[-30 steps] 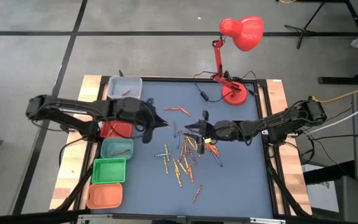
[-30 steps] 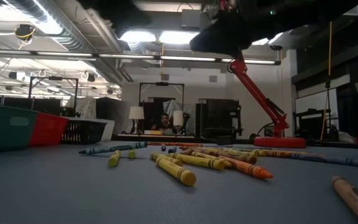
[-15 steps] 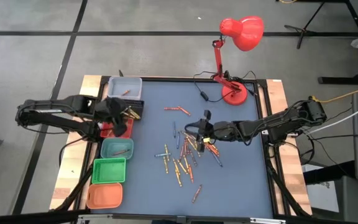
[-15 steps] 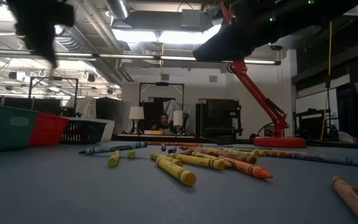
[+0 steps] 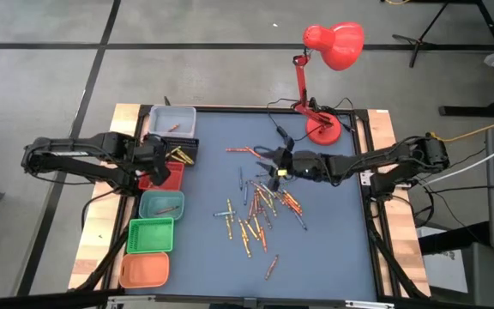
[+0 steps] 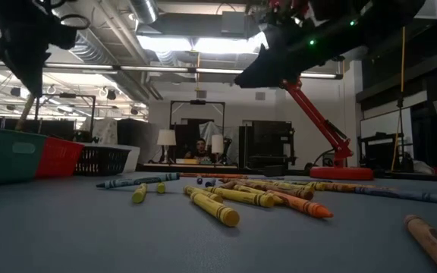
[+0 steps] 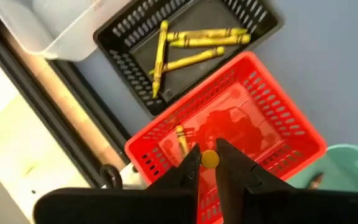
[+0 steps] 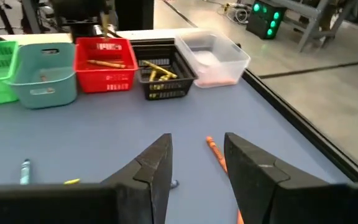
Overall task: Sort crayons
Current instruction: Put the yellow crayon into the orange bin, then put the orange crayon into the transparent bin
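Fingers (image 7: 188, 163) clamped on a yellow-orange crayon (image 7: 209, 159) above the red bin (image 7: 272, 118) at frame centre: release squarely over it.

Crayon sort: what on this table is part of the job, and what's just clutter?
Job:
- loose crayons on the table
- yellow crayon in the left gripper, over the red bin
- black bin, teal bin, green bin, orange bin, clear bin
- right gripper, open

Clutter:
- red desk lamp

Blue table (image 5: 333, 249): crayons (image 5: 256, 215), bins (image 5: 151, 232), lamp (image 5: 324, 129)
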{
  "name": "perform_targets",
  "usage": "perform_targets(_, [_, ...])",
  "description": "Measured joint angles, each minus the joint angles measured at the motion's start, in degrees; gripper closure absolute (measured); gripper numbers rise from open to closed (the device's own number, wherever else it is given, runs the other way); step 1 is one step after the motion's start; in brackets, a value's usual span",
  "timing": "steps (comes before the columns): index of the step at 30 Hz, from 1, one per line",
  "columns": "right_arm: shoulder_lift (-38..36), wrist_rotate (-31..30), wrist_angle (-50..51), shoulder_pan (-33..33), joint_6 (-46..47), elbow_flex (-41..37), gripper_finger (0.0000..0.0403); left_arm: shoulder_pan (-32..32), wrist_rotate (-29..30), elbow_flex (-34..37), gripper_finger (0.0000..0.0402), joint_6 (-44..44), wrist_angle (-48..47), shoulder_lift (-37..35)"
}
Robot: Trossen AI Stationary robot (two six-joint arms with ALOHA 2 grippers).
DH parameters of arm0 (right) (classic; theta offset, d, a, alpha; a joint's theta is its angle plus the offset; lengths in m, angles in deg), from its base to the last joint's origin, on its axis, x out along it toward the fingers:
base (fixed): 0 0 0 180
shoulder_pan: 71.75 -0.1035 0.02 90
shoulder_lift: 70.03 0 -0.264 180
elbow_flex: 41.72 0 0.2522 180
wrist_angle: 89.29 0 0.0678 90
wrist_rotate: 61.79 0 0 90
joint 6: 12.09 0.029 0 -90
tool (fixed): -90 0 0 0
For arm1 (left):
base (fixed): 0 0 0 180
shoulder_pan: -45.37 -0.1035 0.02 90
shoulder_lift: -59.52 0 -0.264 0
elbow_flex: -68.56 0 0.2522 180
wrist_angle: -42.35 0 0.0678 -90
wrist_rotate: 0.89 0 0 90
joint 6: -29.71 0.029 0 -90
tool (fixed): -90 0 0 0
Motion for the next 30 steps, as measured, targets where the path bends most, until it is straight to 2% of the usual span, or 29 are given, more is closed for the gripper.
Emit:
perform_targets(7, [4.68, 2.93, -0.87, 4.65, 1.21, -0.02, 0.0258, 0.02, 0.05, 4.33, 0.0339, -0.11, 0.66, 0.0])
perform_targets(12, [10.23, 2.97, -2.32, 7.07, 1.18, -0.02, 0.0258, 0.02, 0.05, 6.09, 0.0321, -0.11, 4.77, -0.02])
perform_targets(17, [15.57, 3.26, -3.5, 9.55, 1.22, -0.04, 0.0258, 0.02, 0.04, 6.25, 0.0321, -0.04, 13.0, 0.0])
perform_targets(20, [18.33, 6.1, -5.43, 10.77, 1.23, 0.0, 0.0258, 0.02, 0.04, 6.25, 0.0322, 0.33, 18.52, -0.01])
perform_targets(22, [19.67, 8.07, -5.36, 11.5, 1.22, -0.04, 0.0258, 0.02, 0.05, 6.25, 0.0322, 2.3, 22.35, 0.0])
perform_targets(30, [24.14, 8.32, -8.03, 12.52, 1.3, 0.0, 0.0258, 0.02, 0.04, 6.25, 0.0322, 10.58, 34.76, 0.0])
